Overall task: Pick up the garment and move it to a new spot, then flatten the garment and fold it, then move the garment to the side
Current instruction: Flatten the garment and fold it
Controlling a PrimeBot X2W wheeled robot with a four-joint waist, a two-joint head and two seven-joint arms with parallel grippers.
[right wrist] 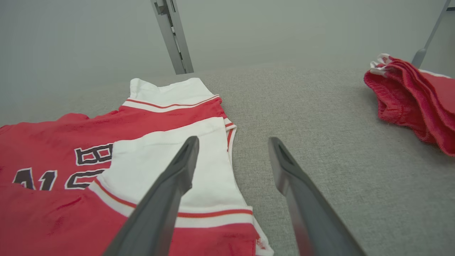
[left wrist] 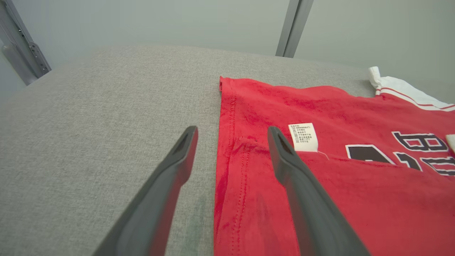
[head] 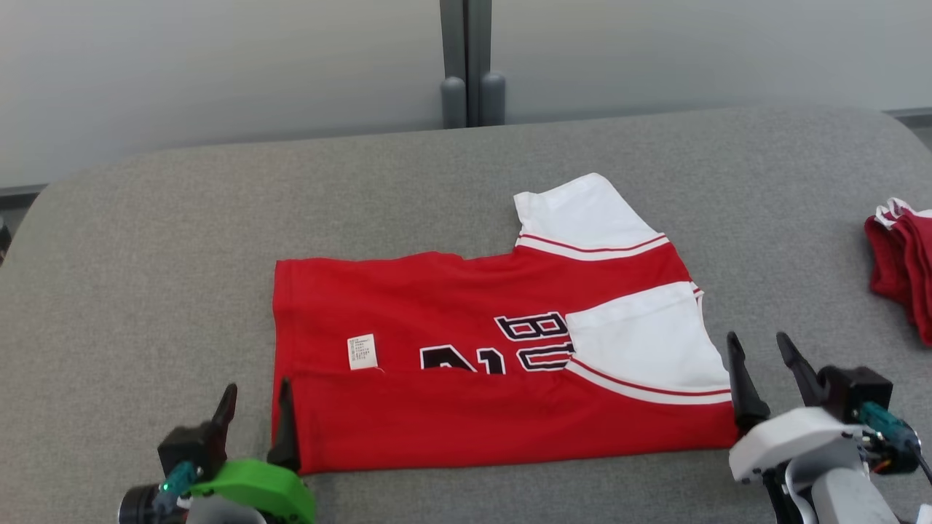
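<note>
A red garment (head: 473,364) with white sleeves and black lettering lies flat on the grey table, its near long edge folded over toward the middle. A small white label (head: 362,351) shows near its left end. My left gripper (head: 255,407) is open at the garment's near left corner, one finger over the cloth and one over the table; the left wrist view shows the hem (left wrist: 227,142) between the fingers of that gripper (left wrist: 231,135). My right gripper (head: 761,356) is open at the near right corner, straddling the white sleeve's edge (right wrist: 227,149), gripper (right wrist: 233,142) holding nothing.
A pile of folded red garments (head: 903,266) lies at the table's right edge, also in the right wrist view (right wrist: 412,99). The grey padded table (head: 145,255) has free room left and behind. A grey post (head: 470,65) stands behind the far edge.
</note>
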